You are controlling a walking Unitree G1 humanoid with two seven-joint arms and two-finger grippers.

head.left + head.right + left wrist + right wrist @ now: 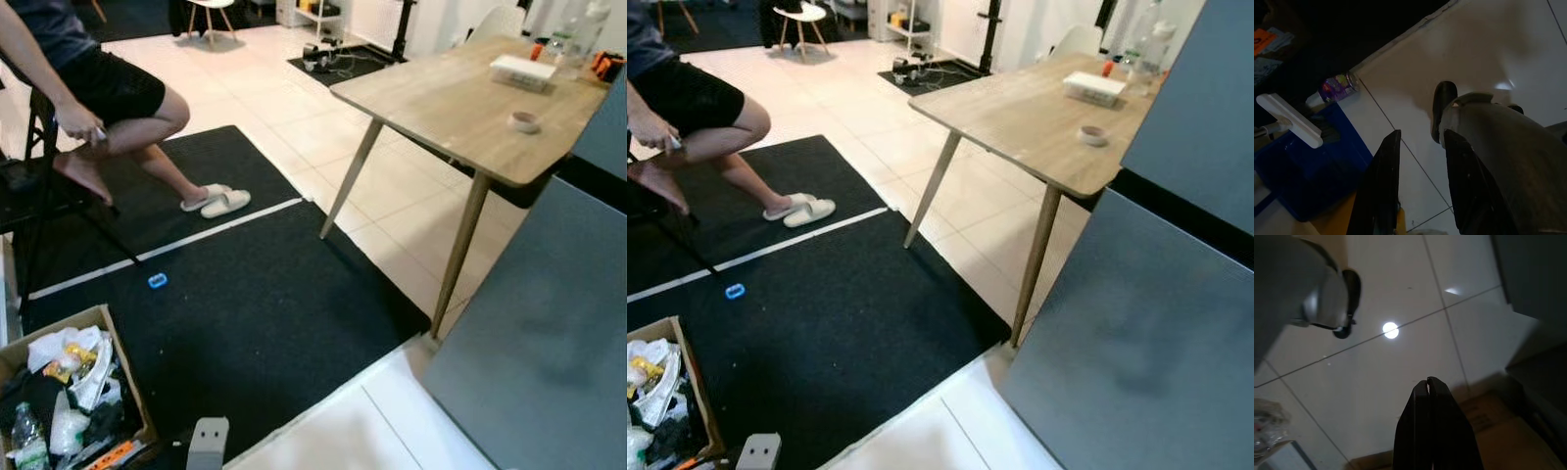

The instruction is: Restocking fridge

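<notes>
The grey fridge door (549,333) filled the lower right; the cardboard box (125,377) of groceries sat lower left. Its plastic bottle (27,436) looked light and slippery: best gripped mid-body. The left gripper (1418,147) hung fingers apart, the right gripper (1428,384) fingers together, both empty.

The table (446,103) has a light wooden top with a matt, smooth grain, and its legs are wooden too. The floor tiles (1400,357) are white and glossy; they reflect a lamp. The black mat (255,323) looks like rough, matt cloth. At 7 o'clock, the box (125,377) is of plain brown cardboard. At 4 o'clock, the grey fridge door (1136,343) is smooth and matt. The slippers (217,200) look like pale, smooth plastic.
</notes>
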